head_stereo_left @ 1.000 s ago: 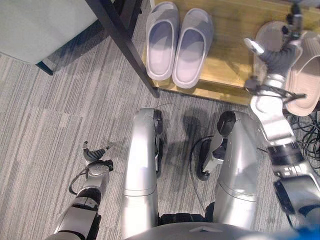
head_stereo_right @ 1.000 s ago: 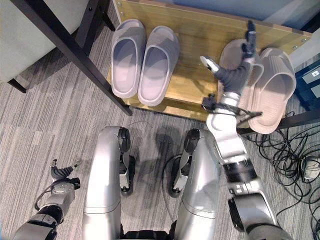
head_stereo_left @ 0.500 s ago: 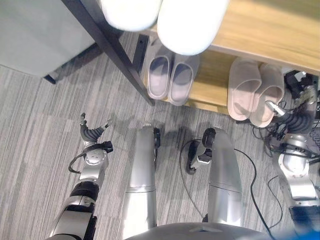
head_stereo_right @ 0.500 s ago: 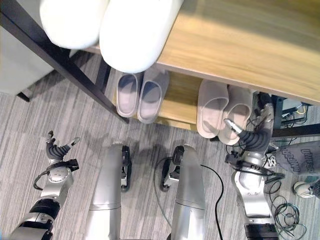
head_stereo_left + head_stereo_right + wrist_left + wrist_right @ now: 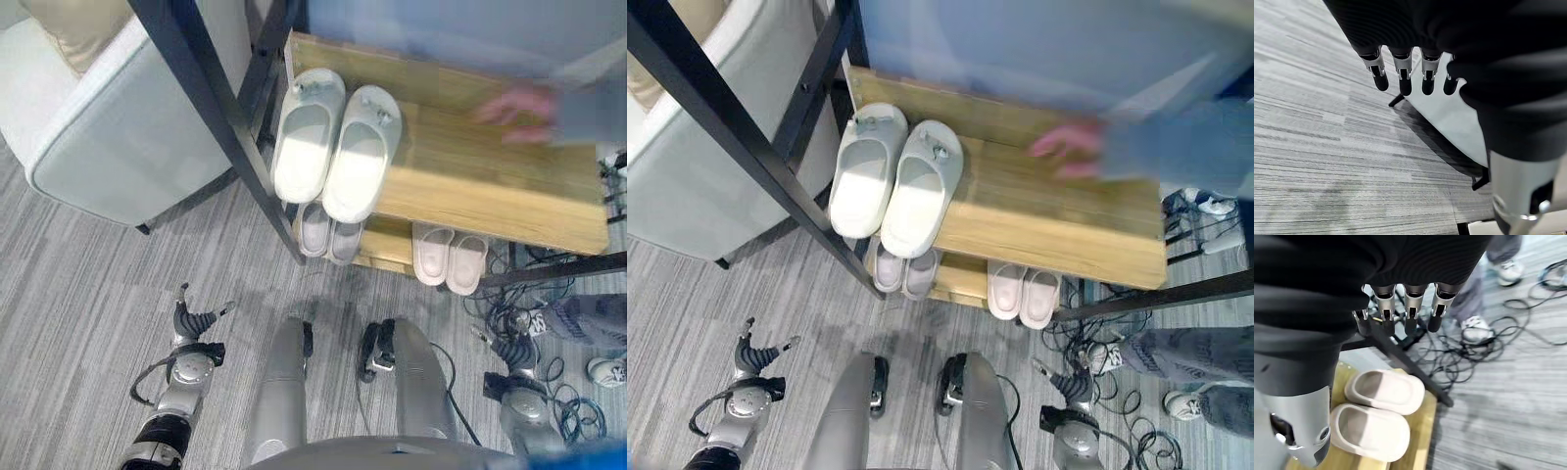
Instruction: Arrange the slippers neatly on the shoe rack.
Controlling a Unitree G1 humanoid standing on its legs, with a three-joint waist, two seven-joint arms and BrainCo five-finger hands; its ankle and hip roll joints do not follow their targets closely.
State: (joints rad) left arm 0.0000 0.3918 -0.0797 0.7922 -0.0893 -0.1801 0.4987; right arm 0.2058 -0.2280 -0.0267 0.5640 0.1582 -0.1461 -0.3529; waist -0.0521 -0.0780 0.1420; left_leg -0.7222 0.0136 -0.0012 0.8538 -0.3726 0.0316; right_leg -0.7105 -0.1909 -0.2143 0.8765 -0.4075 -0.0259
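On the rack (image 5: 549,211), 3 slipper pairs are seen paired; the right hand (image 5: 1070,384) has been withdrawn, open and empty, like the left hand (image 5: 195,323). Task judged complete.

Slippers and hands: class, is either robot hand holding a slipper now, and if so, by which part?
Nothing is held. The left hand and right hand hang open over the carpet, while the slippers sit on the shoe rack.

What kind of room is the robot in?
Probably a home entryway or a mock-up of one: a wooden shoe rack holds pairs of slippers, a pale sofa stands beside it, and grey carpet covers the floor.
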